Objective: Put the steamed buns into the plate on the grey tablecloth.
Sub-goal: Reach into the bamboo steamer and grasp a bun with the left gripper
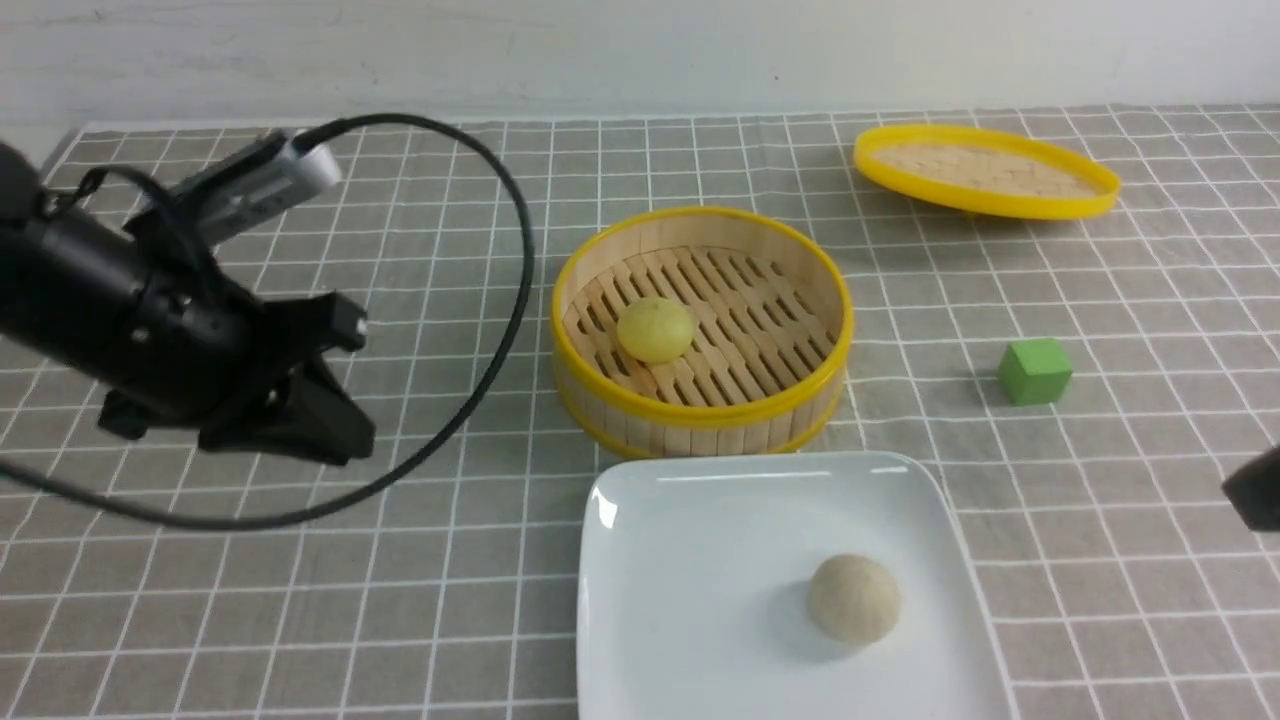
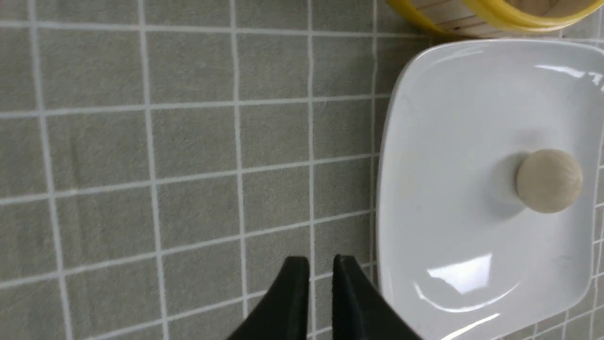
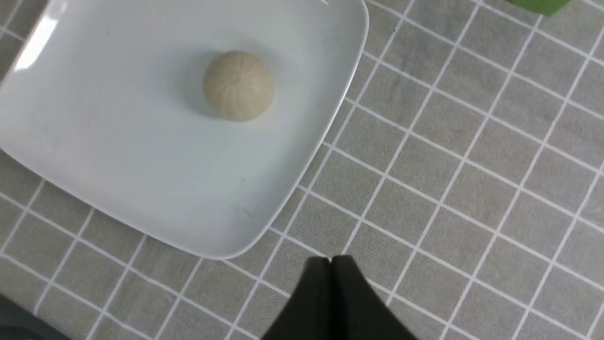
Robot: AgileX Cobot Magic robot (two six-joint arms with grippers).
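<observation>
The pale yellow bun (image 1: 655, 329) lies in the bamboo steamer (image 1: 700, 405). The beige bun (image 1: 853, 598) lies on the white plate (image 1: 690, 520) at the front of the grey tablecloth (image 1: 1100, 520). My left gripper (image 1: 340, 435) hovers left of the steamer and plate; in the left wrist view its tips (image 2: 320, 264) stand a narrow gap apart and empty, beside the plate (image 2: 448, 118) and beige bun (image 2: 549, 180). My right gripper (image 3: 330, 259) is shut and empty, over cloth beside the plate (image 3: 118, 141) and bun (image 3: 238, 86); only its edge (image 1: 1255, 490) shows at the front view's right.
The yellow-rimmed woven lid (image 1: 985, 170) lies at the back right. A green cube (image 1: 1035, 371) sits right of the steamer and shows at the right wrist view's edge (image 3: 538, 4). The left arm's black cable (image 1: 500, 330) loops over the cloth left of the steamer.
</observation>
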